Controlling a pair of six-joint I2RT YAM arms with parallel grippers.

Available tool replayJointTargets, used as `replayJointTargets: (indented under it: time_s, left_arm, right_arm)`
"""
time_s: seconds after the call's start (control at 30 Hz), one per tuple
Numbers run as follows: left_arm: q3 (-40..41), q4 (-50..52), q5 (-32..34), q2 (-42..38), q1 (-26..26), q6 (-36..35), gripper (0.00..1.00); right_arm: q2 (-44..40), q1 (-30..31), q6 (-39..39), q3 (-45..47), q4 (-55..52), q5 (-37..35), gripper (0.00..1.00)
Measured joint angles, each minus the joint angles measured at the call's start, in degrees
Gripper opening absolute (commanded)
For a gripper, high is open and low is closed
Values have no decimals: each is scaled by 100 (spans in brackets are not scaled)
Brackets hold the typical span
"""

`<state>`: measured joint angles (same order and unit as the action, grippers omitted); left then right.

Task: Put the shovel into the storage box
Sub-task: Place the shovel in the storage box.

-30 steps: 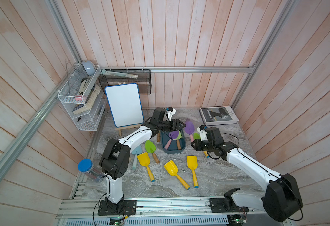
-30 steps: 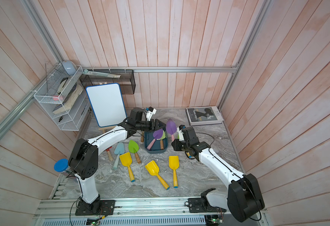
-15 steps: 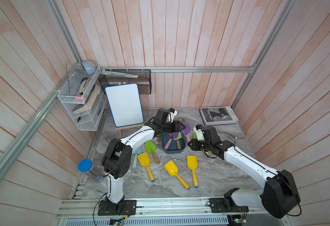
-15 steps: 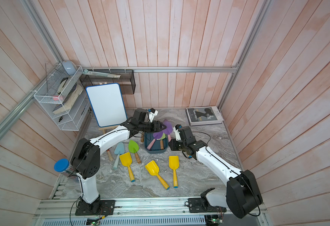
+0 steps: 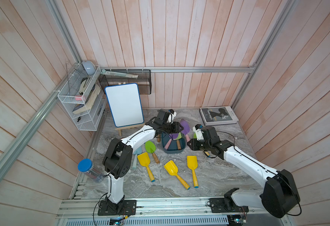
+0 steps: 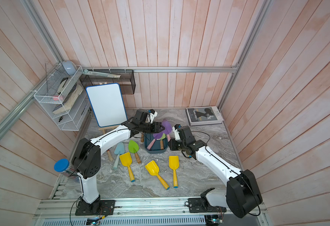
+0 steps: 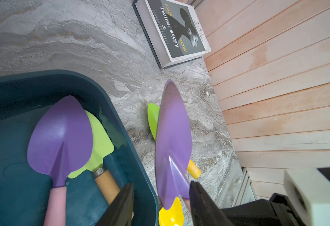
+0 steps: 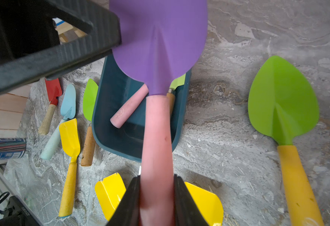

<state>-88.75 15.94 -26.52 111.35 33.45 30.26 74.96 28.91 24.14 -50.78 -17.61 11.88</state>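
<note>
Marble tabletop (image 5: 219, 176): in both top views we count three yellow shovels (image 5: 171, 168) lying nearer than the box (image 5: 173, 151). From the left wrist, two shovels (image 7: 60, 135) lie inside it; the left gripper (image 7: 161, 184) spreads its jaws around a purple shovel (image 7: 173, 137). From the right wrist, the right gripper (image 8: 157, 178) clamps its pink handle above the box's right rim.

Storage box (image 5: 173, 151) dark teal; shovel (image 8: 156, 49) purple blade, pink handle; tabletop (image 5: 219, 176) grey, marble-veined; wall planks (image 5: 179, 39) pale pink.
</note>
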Motion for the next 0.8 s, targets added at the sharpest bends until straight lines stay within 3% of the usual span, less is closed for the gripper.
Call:
replayJointTargets:
  time_s: [0.47,0.67,0.8]
  left_arm:
    - [-9,-57,-22,107,11,81,14]
    - [-50,-197,-175,107,22,219,1]
    - [-59,-219,-188,107,26,254,0]
  right_arm:
    - [33,76,0,-87,-13,0,0]
    - [81,87,24,-87,-39,4,0]
    - [83,87,26,-87,-37,2,0]
